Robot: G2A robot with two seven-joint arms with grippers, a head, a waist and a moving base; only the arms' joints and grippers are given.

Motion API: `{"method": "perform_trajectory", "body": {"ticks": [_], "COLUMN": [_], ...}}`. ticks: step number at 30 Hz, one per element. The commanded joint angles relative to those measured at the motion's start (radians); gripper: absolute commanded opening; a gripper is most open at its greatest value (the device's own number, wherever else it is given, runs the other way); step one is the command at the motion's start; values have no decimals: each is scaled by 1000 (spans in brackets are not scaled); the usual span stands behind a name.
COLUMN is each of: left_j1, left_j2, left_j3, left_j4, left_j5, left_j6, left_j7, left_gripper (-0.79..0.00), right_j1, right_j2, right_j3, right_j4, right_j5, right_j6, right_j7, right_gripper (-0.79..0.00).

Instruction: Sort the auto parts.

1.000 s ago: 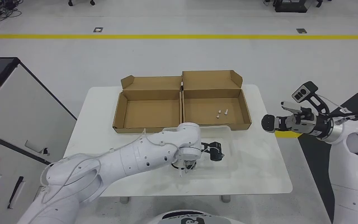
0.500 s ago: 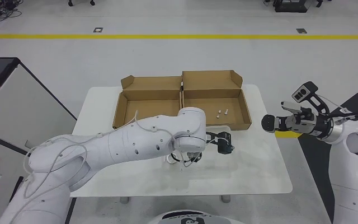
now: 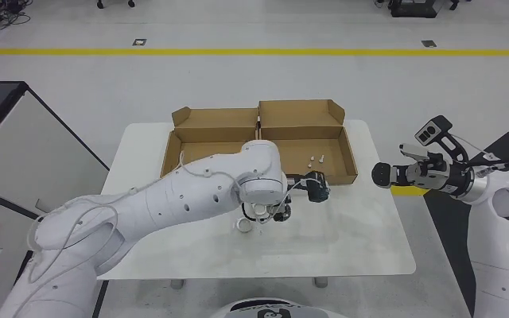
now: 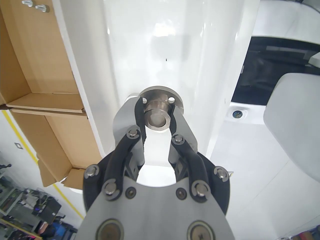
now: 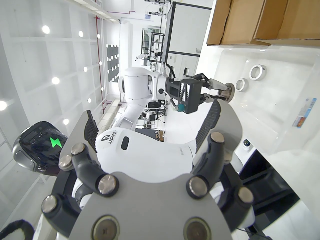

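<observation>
- Two fingertips of my left gripper (image 4: pixel 157 126) pinch the sleeve of a flanged metal bushing (image 4: pixel 156 106). Its flange sits on the side away from the wrist.
- I see that gripper (image 3: pixel 318 189) above the inside of the clear tray (image 4: pixel 155 13), mid-table and just beside the near wall of the right cardboard box (image 3: pixel 334 151).
- The bushing (image 5: pixel 226 92) is held above the tray floor.
- A pair of white rings (image 5: pixel 250 74) lies in the tray toward its left end, apart from the bushing.
- Some small bolts (image 3: pixel 316 158) lie inside the right box. The left cardboard box (image 3: pixel 211 159) touches it along the table's (image 3: pixel 358 238) far edge.
- My right gripper (image 3: pixel 382 173) hangs beyond the table's right edge with its fingers spread wide around nothing.
</observation>
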Motion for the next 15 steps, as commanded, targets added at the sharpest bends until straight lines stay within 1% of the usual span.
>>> {"method": "perform_trajectory", "body": {"ticks": [1, 4, 9, 12, 15], "left_j1": [25, 76, 214, 302, 377], "left_j2": [29, 80, 162, 194, 211], "left_j3": [-67, -184, -424, -548, -641], "left_j4": [-8, -32, -77, -94, -94], "left_j5": [-34, -73, -181, -275, -414], "left_j6": [14, 23, -2, -34, -94], "left_j7": [32, 78, 188, 256, 342], "left_gripper": [-785, -785, -785, -785, -785], "right_j1": [0, 0, 0, 0, 0], "right_j2": [0, 0, 0, 0, 0], "right_j3": [0, 0, 0, 0, 0], "right_j4": [0, 0, 0, 0, 0], "right_j5": [0, 0, 0, 0, 0], "right_j6": [0, 0, 0, 0, 0], "right_j7": [0, 0, 0, 0, 0], "right_gripper": [0, 0, 0, 0, 0]}}
